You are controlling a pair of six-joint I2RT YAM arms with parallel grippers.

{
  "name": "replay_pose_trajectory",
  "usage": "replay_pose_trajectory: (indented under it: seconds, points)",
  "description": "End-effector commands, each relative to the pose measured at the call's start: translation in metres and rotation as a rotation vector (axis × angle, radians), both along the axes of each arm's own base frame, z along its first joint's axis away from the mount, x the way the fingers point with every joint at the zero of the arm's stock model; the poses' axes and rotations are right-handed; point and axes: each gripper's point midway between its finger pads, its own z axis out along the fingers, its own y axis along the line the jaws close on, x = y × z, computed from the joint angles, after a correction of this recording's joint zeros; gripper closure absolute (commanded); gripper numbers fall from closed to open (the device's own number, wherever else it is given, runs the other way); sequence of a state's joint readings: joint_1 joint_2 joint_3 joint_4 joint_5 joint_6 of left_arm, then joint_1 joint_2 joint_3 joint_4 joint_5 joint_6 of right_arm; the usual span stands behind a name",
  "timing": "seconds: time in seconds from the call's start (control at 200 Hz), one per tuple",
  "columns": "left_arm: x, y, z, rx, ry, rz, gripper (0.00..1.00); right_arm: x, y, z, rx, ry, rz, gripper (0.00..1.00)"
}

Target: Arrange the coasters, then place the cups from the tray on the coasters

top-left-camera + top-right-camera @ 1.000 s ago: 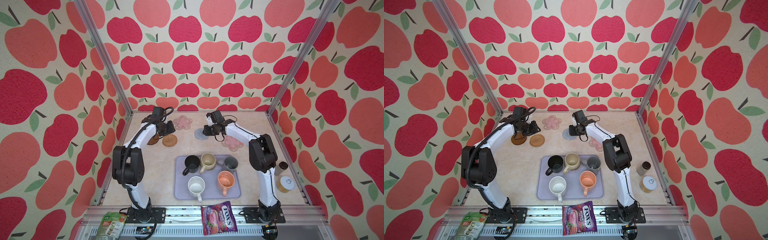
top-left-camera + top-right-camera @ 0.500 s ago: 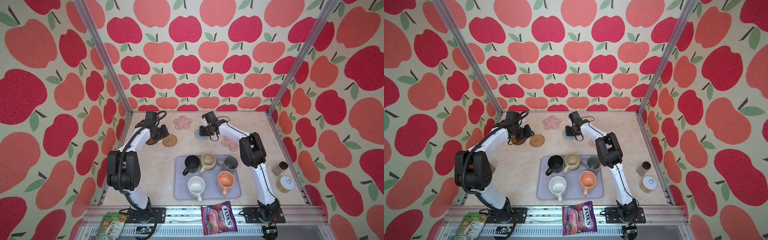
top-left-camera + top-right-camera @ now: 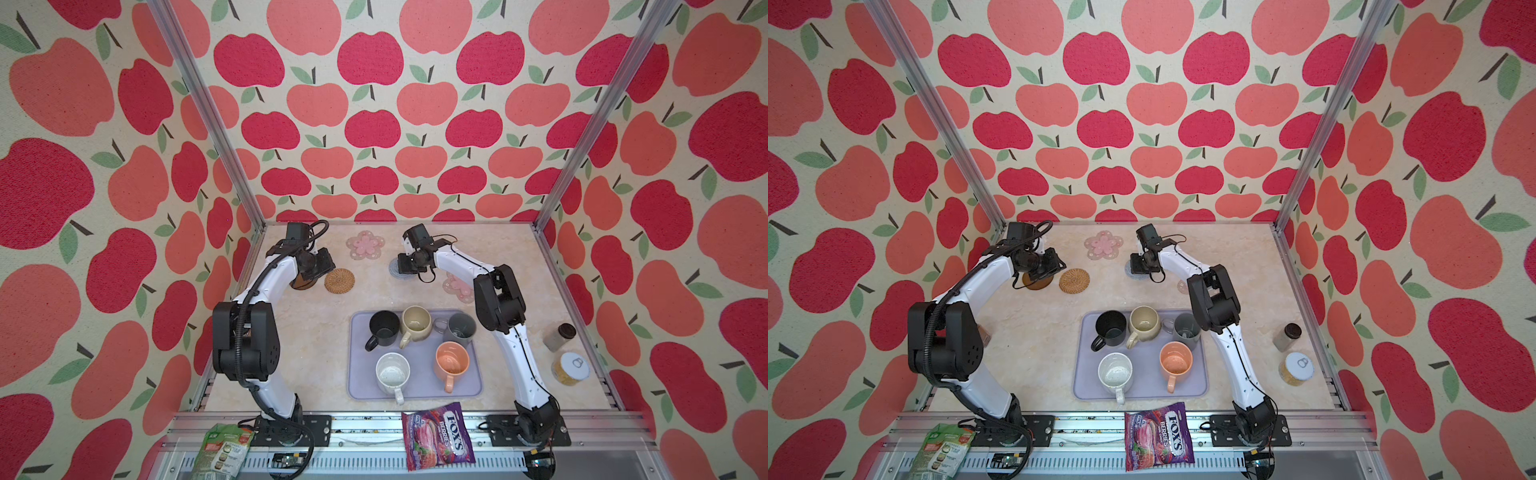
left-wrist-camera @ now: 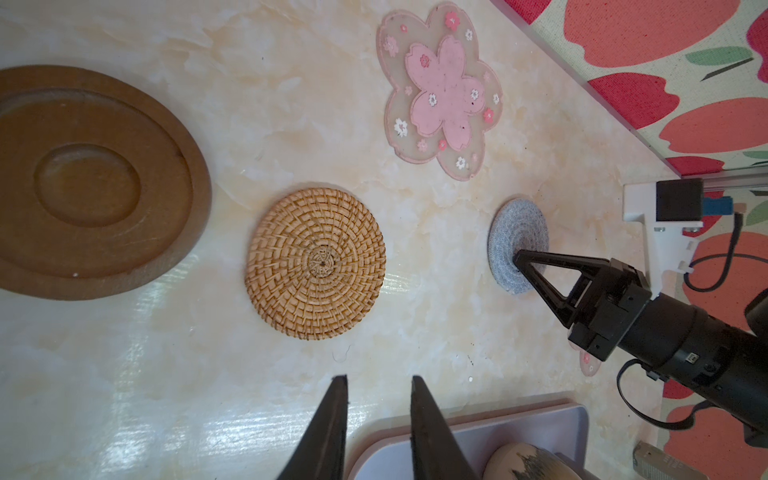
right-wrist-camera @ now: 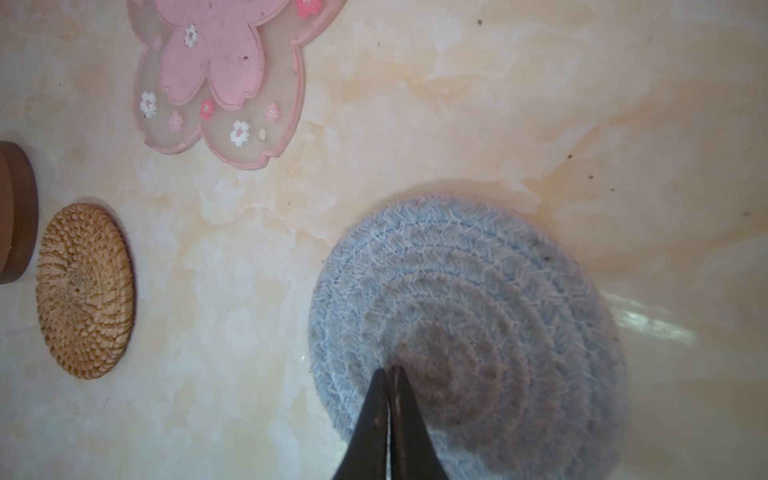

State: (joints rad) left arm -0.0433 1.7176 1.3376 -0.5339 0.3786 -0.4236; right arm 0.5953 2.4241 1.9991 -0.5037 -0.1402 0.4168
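Five coasters lie at the back of the table: a dark brown disc (image 3: 300, 286), a woven rattan round (image 3: 339, 281), a pink flower (image 3: 365, 245), a grey-blue knit round (image 3: 395, 272) and a second pink flower (image 3: 457, 287). My left gripper (image 3: 319, 266) hangs over the brown disc's edge, open and empty (image 4: 378, 380). My right gripper (image 5: 390, 368) is shut, its tips pressed on the grey-blue coaster (image 5: 465, 299). The lavender tray (image 3: 415, 392) holds the black (image 3: 384, 328), beige (image 3: 417, 324), grey (image 3: 460, 327), speckled white (image 3: 392, 371) and orange (image 3: 452, 359) cups.
Two jars (image 3: 559, 336) (image 3: 570, 369) stand by the right wall. A candy bag (image 3: 438, 434) and a green packet (image 3: 222, 455) lie on the front rail. Apple-print walls close in the left, back and right sides.
My right gripper has closed its jaws and shifted a little left onto the grey-blue coaster. My left gripper has drawn back leftward toward the brown disc.
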Motion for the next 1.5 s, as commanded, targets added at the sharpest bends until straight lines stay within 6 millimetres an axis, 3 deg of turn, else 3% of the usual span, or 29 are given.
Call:
replay_pose_trajectory:
  seconds: [0.0,0.415,1.496]
  points:
    - [0.003,-0.001,-0.003,-0.015,0.003,-0.007,0.71,-0.006,-0.018,-0.023,-0.077,0.060,-0.022,0.92]
    - [0.006,-0.001,-0.008,-0.018,0.019,0.004,0.71,0.022,-0.053,-0.029,-0.077,0.074,-0.101,0.92]
    - [0.016,-0.001,-0.030,-0.005,0.071,0.017,0.72,0.097,-0.096,-0.049,-0.018,0.057,-0.186,0.92]
